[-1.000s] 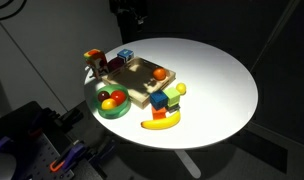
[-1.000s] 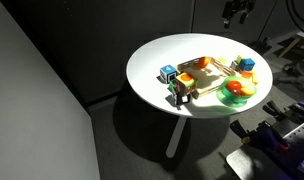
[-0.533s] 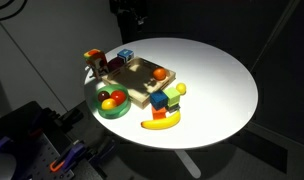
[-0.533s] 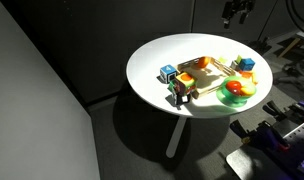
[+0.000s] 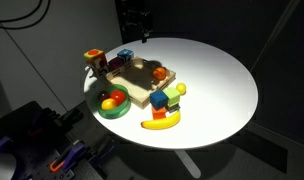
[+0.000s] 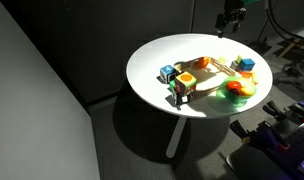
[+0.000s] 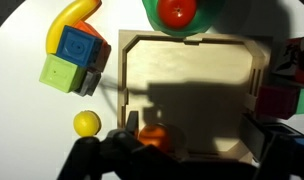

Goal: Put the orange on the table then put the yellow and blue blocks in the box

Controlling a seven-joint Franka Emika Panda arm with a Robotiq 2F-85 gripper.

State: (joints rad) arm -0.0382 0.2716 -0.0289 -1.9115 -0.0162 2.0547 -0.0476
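The orange [image 7: 152,137] lies in a corner of the light-wood box [image 7: 187,45]; it shows in both exterior views [image 5: 160,73] [image 6: 202,63]. The box [image 5: 138,95] [image 6: 214,82] sits on the round white table [image 5: 217,80] [image 6: 157,55]. A blue block [image 7: 77,45] [image 5: 160,100] lies beside the box against a green cube. A small yellow lemon [image 7: 86,123] [image 6: 184,80] lies on the table near the orange's corner. Another blue block [image 5: 125,57] [image 6: 247,64] lies past the box. My gripper [image 7: 192,148] [image 5: 139,25] [image 6: 230,15] is open and empty, high above the box's far edge.
A green bowl [image 5: 112,110] [image 6: 237,95] [image 7: 152,15] with a red-orange piece stands against the box. A yellow banana [image 5: 160,123] [image 7: 72,15] and a green cube [image 7: 62,72] lie by the blue block. Red pieces [image 5: 92,58] [image 7: 282,100] stand on the box's other side.
My gripper has come lower and moved in over the table toward the box. The objects have not moved.
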